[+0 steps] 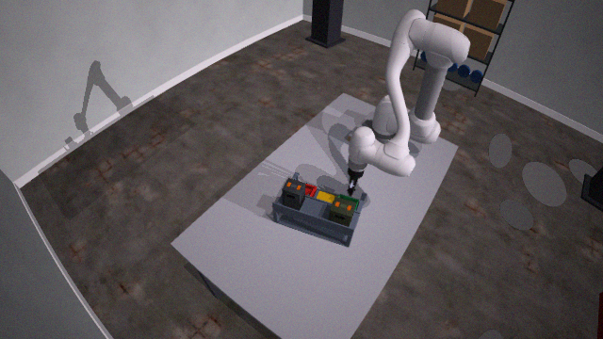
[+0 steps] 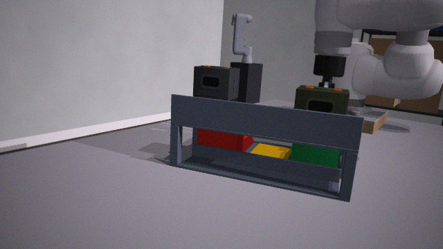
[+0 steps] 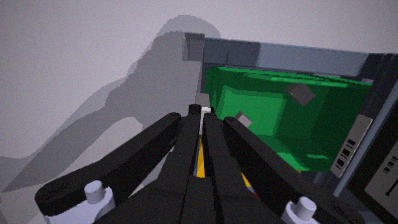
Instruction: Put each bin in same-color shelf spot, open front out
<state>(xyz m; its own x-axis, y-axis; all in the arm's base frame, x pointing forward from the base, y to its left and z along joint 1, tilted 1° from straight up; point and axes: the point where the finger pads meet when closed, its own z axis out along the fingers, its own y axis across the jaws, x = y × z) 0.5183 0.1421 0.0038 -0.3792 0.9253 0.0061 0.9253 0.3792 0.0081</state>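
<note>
My gripper (image 1: 350,192) (image 3: 202,102) is shut and empty, pointing down just off the open front of the green bin; its fingertips are hidden in the exterior view. The green bin (image 1: 355,201) (image 2: 315,154) (image 3: 260,107) sits at one end of the grey shelf (image 1: 313,228) (image 2: 266,115) (image 3: 300,57), with small grey parts (image 3: 301,94) (image 3: 243,120) inside. The red bin (image 1: 310,189) (image 2: 219,139) sits toward the other end. A flat yellow mark (image 1: 325,197) (image 2: 270,151) shows between them. The green bin's mark and exact seating at the lip are hidden.
The shelf's upper board (image 1: 313,207) is low over the bins. A dark grey box (image 1: 293,200) (image 2: 201,91) and an olive box (image 1: 342,217) (image 2: 301,100) stand on it. A wood-edged slab (image 2: 375,122) lies beyond the shelf near the arm's base.
</note>
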